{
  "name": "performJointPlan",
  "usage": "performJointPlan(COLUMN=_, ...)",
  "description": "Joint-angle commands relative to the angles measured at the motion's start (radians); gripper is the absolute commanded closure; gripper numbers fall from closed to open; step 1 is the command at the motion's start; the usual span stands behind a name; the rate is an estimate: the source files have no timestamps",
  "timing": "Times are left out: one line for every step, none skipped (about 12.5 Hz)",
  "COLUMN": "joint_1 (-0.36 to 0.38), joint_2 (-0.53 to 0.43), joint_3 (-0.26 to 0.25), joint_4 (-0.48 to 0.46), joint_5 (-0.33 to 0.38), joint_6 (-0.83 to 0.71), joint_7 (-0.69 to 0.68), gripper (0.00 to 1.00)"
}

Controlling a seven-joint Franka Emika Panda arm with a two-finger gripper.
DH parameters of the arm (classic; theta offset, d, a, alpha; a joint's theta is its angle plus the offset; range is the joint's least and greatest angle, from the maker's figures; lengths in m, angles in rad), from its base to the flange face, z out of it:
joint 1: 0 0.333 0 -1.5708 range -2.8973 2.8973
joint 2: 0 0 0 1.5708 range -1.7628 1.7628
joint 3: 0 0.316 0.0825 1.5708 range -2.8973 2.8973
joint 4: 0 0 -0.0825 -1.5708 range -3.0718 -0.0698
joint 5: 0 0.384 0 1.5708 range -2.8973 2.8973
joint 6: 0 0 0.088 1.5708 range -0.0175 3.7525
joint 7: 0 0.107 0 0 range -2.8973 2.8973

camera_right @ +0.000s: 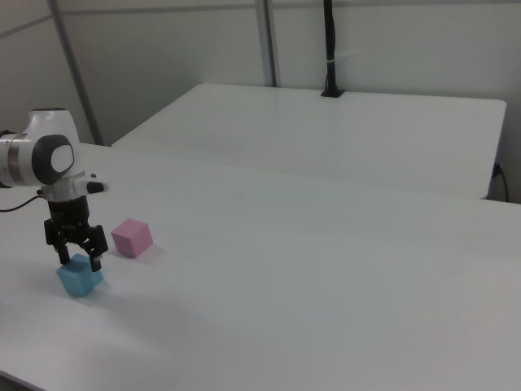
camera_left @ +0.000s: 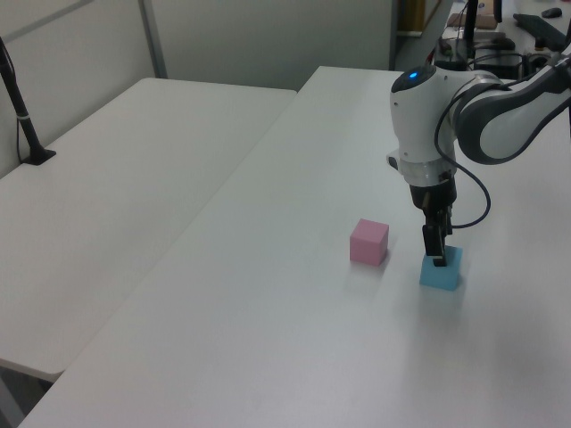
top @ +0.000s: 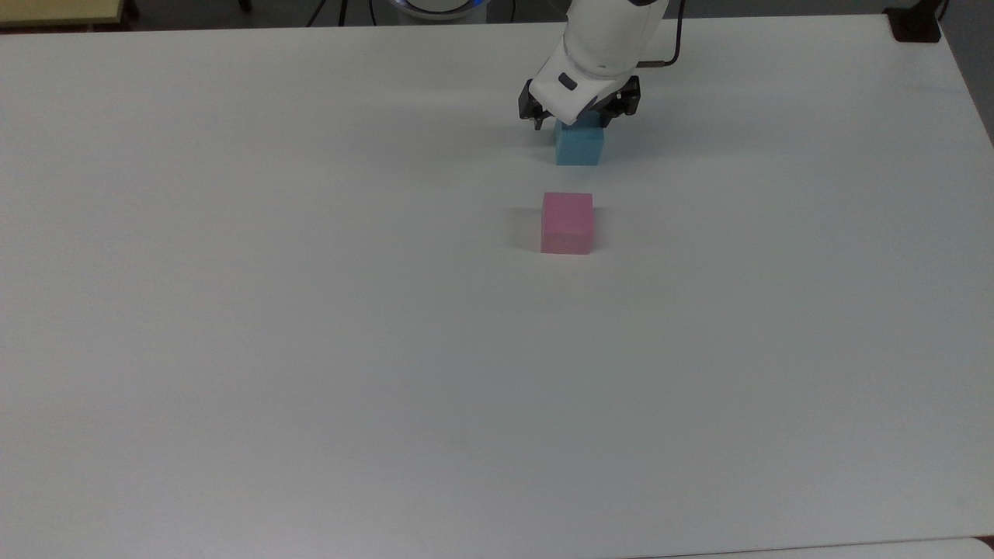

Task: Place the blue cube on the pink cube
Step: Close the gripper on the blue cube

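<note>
Your gripper point(camera_right: 78, 259), fingers spread, straddles the blue cube point(top: 579, 147); closing off-centre could knock it toward the pink cube point(top: 568, 223).

Three fixed cams on one white desk point(top: 311, 349).
Top view: high, steep down-look from the desk side opposite the arm base, arm at frame top, most of the desktop in frame. Left view: oblique from a desk corner, medium height, arm at the left view's right, second table point(camera_left: 116, 178) at the left view's left. Right view: lower, oblique from the other side, arm at the right view's left, farther off. All three share the blue cube point(top: 579, 146), pink cube point(top: 567, 223) and pincer point(top: 578, 124).
</note>
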Motion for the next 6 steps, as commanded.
performJointPlan(joint_1=0.017, joint_2=0.003, joint_3=-0.005, joint_4=-0.006, joint_5=-0.004, joint_6=0.016, joint_7=0.027, gripper=0.11)
performJointPlan(joint_1=0.02, joint_2=0.011, joint_3=-0.003, joint_4=-0.006, joint_5=-0.003, joint_6=0.019, joint_7=0.029, gripper=0.26)
performJointPlan(joint_1=0.026, joint_2=0.022, joint_3=-0.002, joint_4=-0.006, joint_5=0.0, joint_6=0.021, joint_7=0.05, gripper=0.31)
performJointPlan(joint_1=0.029, joint_2=0.025, joint_3=0.001, joint_4=-0.003, joint_5=0.0, joint_6=0.024, joint_7=0.075, gripper=0.31)
performJointPlan(joint_1=0.029, joint_2=0.026, joint_3=0.003, joint_4=-0.001, joint_5=0.0, joint_6=0.037, joint_7=0.085, gripper=0.31)
performJointPlan(joint_1=0.029, joint_2=0.028, joint_3=0.003, joint_4=-0.001, joint_5=0.0, joint_6=0.056, joint_7=0.089, gripper=0.3)
